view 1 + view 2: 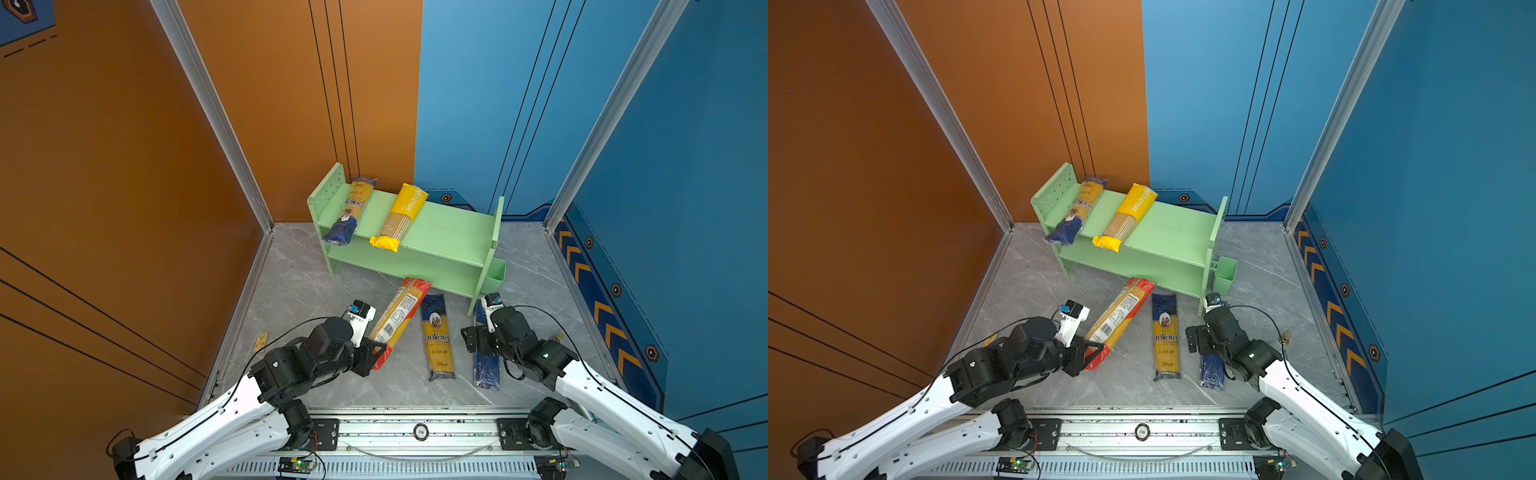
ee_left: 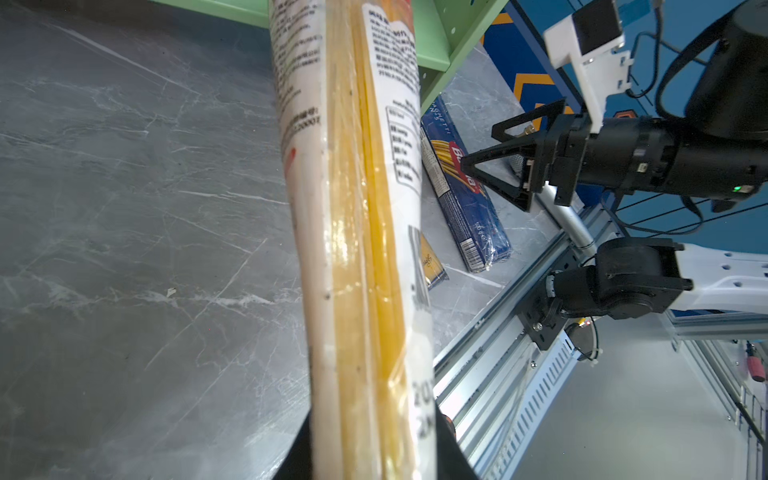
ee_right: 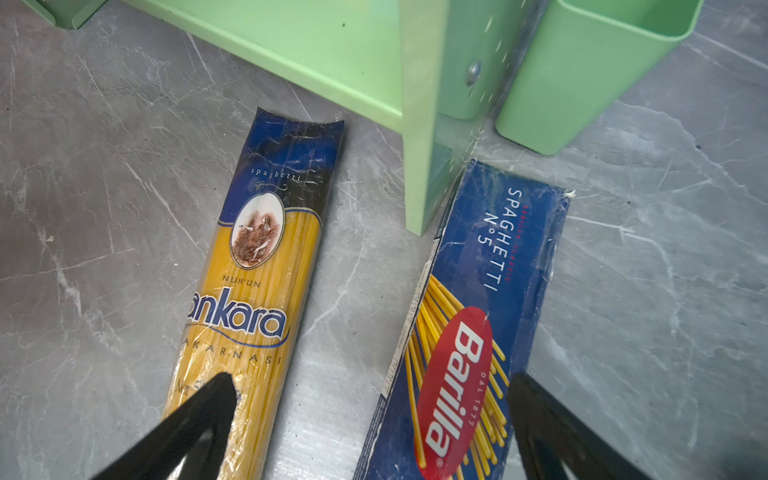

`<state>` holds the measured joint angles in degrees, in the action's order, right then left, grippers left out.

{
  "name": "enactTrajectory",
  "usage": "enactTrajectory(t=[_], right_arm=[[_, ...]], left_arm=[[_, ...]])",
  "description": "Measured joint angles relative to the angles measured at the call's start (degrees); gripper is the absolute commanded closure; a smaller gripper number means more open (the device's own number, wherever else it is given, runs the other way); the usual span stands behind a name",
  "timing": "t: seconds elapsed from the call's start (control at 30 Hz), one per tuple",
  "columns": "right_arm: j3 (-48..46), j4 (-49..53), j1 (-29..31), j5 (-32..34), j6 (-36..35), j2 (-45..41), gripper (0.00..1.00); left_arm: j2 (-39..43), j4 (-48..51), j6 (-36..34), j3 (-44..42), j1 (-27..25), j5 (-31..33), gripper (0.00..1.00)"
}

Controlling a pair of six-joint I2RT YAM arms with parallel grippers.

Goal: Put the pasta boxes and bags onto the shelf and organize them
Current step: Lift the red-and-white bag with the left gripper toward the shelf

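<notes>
The left tool (image 1: 379, 352) is clamped tight on the near end of a red-ended clear bag (image 1: 397, 320) of spaghetti. The bag runs away from it at a slant across the grey surface (image 1: 303, 291), its far red end just at the front of the lower tier of the green shelf (image 1: 440, 232); the left wrist view shows the bag (image 2: 357, 232) coming straight out from between the closed fingers. The right tool (image 3: 370, 378) hangs with its jaws spread wide and holds nothing; one finger shows over an Ankara bag (image 3: 253, 291) and the other past the far side of a Barilla box (image 3: 478, 332). Bag and box lie flat on the surface, side by side but apart, in front of the shelf, and the box's far end is just beside the foot of the shelf's end panel, near the small bin (image 1: 494, 274). On the top tier a blue-ended bag (image 1: 351, 210) and a yellow bag (image 1: 399, 218) lie crosswise, apart, their near ends hanging over the front edge.
</notes>
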<state>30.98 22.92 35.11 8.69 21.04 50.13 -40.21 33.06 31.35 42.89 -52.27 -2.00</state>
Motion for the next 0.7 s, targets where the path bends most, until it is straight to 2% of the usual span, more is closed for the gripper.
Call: enactTrajectory(t=[0.47, 0.7], right_arm=[[0.00, -0.04, 0.00, -1.20, 0.02, 1.53, 0.00], [0.00, -0.02, 0.02, -1.20, 0.50, 0.92, 0.00]], left_arm=[[0.76, 1.01, -0.13, 9.84, -1.42, -5.70, 1.00], [-3.80, -3.32, -1.42, 16.17, -1.42, -7.32, 1.00]])
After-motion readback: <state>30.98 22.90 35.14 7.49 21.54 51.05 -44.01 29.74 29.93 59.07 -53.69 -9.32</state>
